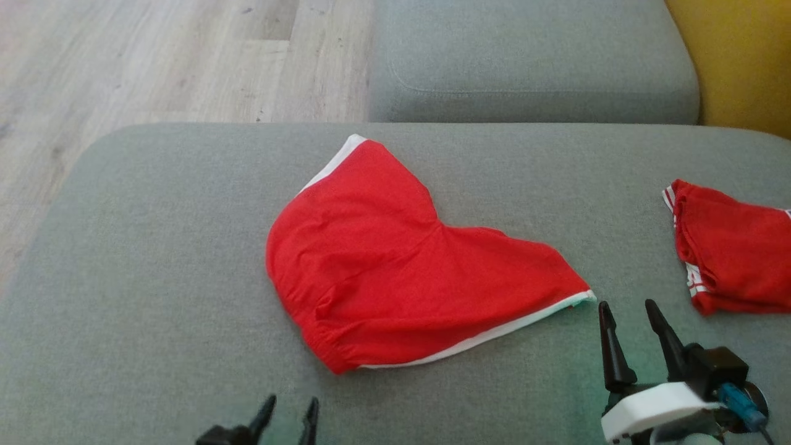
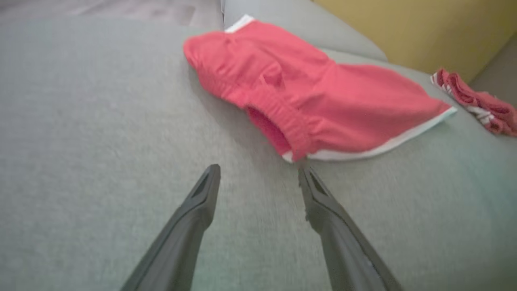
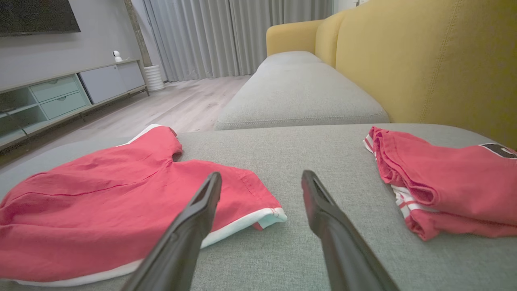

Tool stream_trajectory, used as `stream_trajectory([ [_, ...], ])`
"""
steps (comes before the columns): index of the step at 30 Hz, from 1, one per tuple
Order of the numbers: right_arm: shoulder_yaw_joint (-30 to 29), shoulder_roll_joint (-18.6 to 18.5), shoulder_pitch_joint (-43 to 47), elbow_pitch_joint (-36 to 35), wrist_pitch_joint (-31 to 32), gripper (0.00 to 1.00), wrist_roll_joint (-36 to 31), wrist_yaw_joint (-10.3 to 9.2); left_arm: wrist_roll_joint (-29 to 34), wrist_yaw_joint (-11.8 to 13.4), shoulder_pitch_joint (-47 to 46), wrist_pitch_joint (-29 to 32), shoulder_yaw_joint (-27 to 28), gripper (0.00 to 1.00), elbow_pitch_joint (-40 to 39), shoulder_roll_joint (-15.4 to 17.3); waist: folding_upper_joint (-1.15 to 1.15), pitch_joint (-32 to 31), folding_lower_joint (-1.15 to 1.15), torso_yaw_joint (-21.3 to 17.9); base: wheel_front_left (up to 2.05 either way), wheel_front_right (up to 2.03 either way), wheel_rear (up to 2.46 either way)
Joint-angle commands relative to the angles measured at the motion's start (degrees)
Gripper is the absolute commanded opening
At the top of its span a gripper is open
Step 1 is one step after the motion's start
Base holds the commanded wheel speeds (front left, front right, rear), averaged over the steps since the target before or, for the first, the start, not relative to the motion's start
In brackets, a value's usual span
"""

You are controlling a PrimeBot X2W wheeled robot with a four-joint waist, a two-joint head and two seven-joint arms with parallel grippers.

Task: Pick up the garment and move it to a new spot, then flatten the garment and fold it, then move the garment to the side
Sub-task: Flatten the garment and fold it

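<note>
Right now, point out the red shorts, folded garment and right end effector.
red shorts [image 1: 383, 266], head view, fabric centre
folded garment [image 1: 735, 253], head view, top layer
right end effector [image 1: 626, 305], head view, between fingertips

Head view: light soft and even, no glare that I can find. Floor [image 1: 154, 55] washed pale beyond the far left corner of the sofa cushion [image 1: 154, 247]. Red of the garment [image 1: 395, 259] heavily saturated, with a thin shadow under its near hem. Faint green cast on the cushion along its near edge, around the left tool [image 1: 293, 400] and right tool [image 1: 626, 304].

Left wrist view: smeared all over, weave lost, reds gone pinkish, tool fingers [image 2: 190, 226] soft.

Right wrist view: my sharpest. Brightest at the curtains [image 3: 226, 36], dim at upper left, lines bowing toward the edges. The fingers nearest the lens are out of focus.
</note>
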Motion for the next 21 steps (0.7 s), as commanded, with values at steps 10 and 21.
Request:
stream_trajectory([
  [10,1.81,-0.39,-3.0,-3.73,1.07,1.0,-1.25,0.39,1.33,-4.53,-9.3,-1.68,-2.02,1.0,11.98,-5.86,0.0,2.97,0.0,-3.15,0.0,0.0,0.0],
  [21,1.21,-0.39,-3.83,-5.22,1.94,1.0,-1.94,0.39,3.5,-6.75,-15.89,-5.58,-2.71,1.0,21.45,-9.27,0.0,5.69,0.0,-5.11,0.0,0.0,0.0],
])
